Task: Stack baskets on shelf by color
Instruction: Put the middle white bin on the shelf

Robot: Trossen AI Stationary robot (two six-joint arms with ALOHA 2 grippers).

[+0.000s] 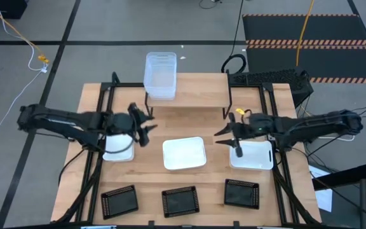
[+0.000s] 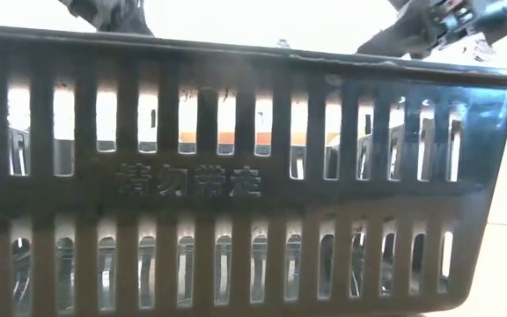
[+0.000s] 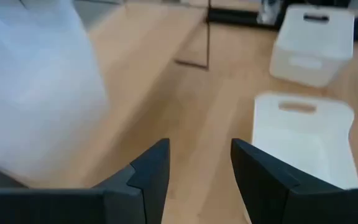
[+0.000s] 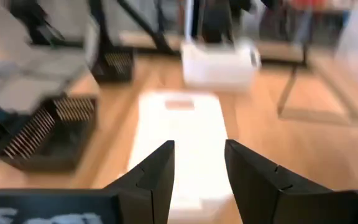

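Reaching inward over the table, left gripper (image 1: 146, 125) and right gripper (image 1: 229, 137) hover with jaws open, empty.

Robotics lab or test workspace. Wooden table (image 1: 189, 181) stands on a grey floor (image 1: 107, 25) marked with dark tape lines. Loose yellow and white cables (image 1: 24, 41) trail across the upper left of the high view; a black mat with striped hazard edging (image 1: 307, 43) lies at the upper right. Two dark robot arms are mounted at the table's sides.
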